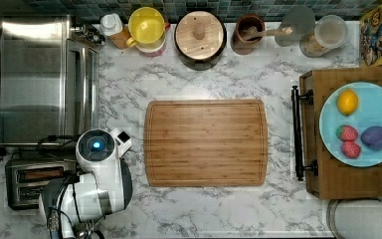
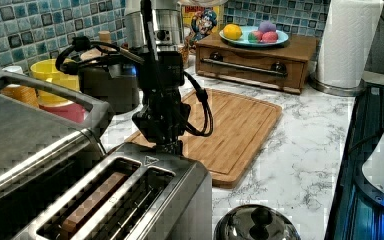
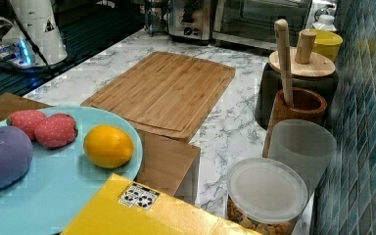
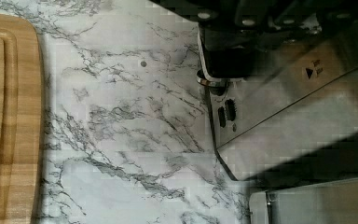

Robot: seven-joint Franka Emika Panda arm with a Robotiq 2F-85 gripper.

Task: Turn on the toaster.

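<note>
The brushed-steel toaster [image 2: 130, 200] with two long top slots stands in the left view's foreground, and at the top view's lower left [image 1: 32, 181]. My gripper [image 2: 169, 146] hangs tilted at the toaster's far end, right at its top edge, close to or touching it. In the top view the white arm [image 1: 102, 174] covers that end. In the wrist view a black lever knob [image 4: 226, 58] juts from the toaster's steel end face [image 4: 284, 107], directly under my gripper's dark body [image 4: 247, 14]. In the right view the toaster [image 3: 188, 19] is far off.
The big steel toaster oven [image 1: 45, 79] stands right beside the toaster. A wooden cutting board [image 1: 206, 143] lies mid-counter. Jars and a yellow cup [image 1: 146, 27] line the tiled wall. A wooden box [image 1: 328, 179] carries a blue plate [image 1: 378, 107] of fruit. A steel lid [image 2: 257, 225] sits near the toaster.
</note>
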